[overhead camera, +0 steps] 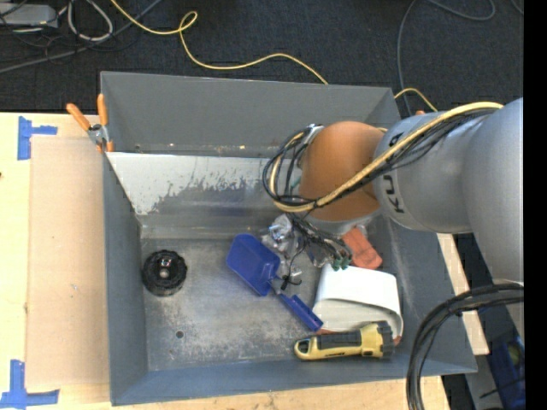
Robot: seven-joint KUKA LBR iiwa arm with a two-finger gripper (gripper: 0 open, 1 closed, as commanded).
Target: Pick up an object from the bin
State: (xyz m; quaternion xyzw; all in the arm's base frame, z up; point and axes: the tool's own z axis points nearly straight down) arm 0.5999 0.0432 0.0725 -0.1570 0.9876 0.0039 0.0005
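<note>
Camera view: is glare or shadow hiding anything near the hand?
Camera view: a bright band of light lies across the bin's back wall, away from the things. Camera view: the hand sits in shade under the arm's orange cover, over the blue scoop. Camera view: the black round knob lies evenly lit, no glare.

And here's the blue plastic scoop (250, 263): a broad, squarish head on a thin straight handle, lying flat on the floor of the grey metal bin (205, 340). It sits just right of the floor's middle. The head points toward the bin's far left corner, and the handle runs diagonally toward the near right corner. The head is in plain sight, the neck is partly hidden, and the handle's end stops short of the near edge.
</note>
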